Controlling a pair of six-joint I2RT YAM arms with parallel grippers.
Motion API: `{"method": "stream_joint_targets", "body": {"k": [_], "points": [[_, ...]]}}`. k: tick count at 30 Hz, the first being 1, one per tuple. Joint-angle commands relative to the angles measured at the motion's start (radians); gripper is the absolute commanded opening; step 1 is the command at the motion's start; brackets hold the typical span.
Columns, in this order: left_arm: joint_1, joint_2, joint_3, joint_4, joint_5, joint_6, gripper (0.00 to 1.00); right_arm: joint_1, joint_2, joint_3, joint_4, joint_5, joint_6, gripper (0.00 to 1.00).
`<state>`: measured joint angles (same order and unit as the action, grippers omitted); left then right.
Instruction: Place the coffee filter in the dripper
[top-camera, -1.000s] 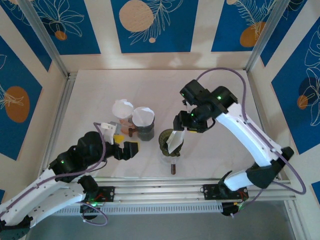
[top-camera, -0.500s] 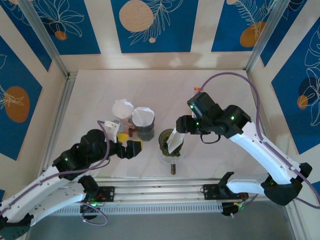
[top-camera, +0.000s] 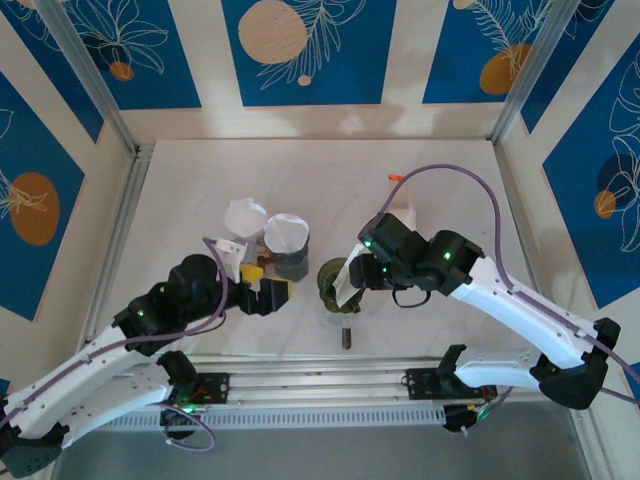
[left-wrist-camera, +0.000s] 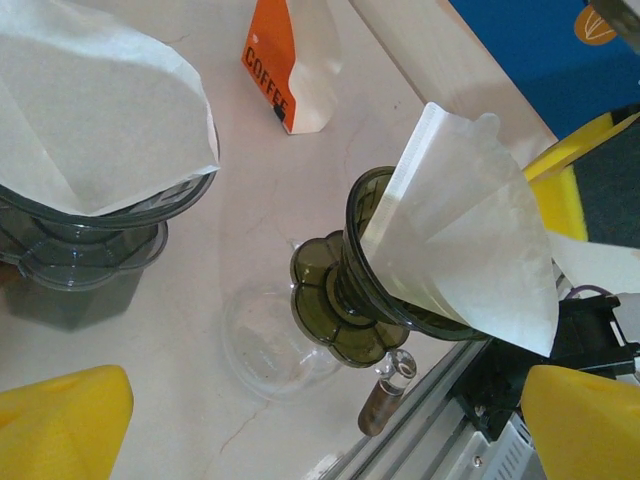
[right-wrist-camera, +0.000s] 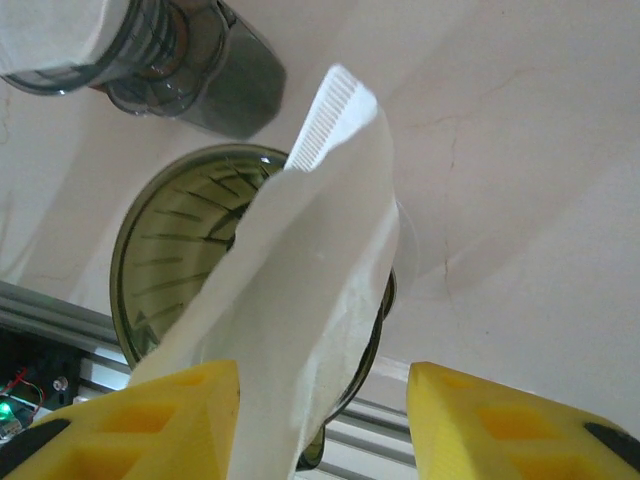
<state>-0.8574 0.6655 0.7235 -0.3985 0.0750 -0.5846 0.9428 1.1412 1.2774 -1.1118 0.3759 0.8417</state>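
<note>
Right gripper (right-wrist-camera: 320, 425): yellow fingers spread. The white paper coffee filter (right-wrist-camera: 300, 290) stands between them, resting against one finger with a clear gap to the other, so it is not pinched.

Filter position: lower end inside the olive-green ribbed plastic dripper (left-wrist-camera: 350, 290), near the middle of the worktop's (top-camera: 200, 180) near edge. It is not seated. The upper part stands well above the rim, and the long axis tilts away from the bowl's centre towards the right gripper.

Key relation: the filter sits directly at the right gripper, which is the nearer arm. Judgement: the next move needs the cone tipped upright and pressed down into the bowl.

Left gripper (top-camera: 266, 290): spread wide and empty, beside the dripper on its left, apart from it.

Surroundings:
- Two dark drippers holding white filters (top-camera: 287, 235) stand just beyond, towards the far left.
- An orange-and-white coffee bag (left-wrist-camera: 290, 70) is well apart.
- A clear glass vessel (left-wrist-camera: 265, 350) lies under the dripper.

Nothing blocks the bowl.
</note>
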Motion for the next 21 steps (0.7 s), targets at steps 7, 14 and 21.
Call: {"method": "stream_joint_targets", "body": {"k": [7,14,21], "points": [[0.011,0.032,0.055,0.044,0.043,0.007,1.00,0.013,-0.007,-0.017,0.013,0.011,0.033,0.22],[0.009,0.084,0.102,0.016,0.071,0.040,1.00,-0.021,0.089,0.136,-0.169,0.007,-0.069,0.00],[0.010,0.154,0.116,0.056,0.122,0.042,1.00,-0.027,0.258,0.310,-0.336,0.004,-0.190,0.00]]}}
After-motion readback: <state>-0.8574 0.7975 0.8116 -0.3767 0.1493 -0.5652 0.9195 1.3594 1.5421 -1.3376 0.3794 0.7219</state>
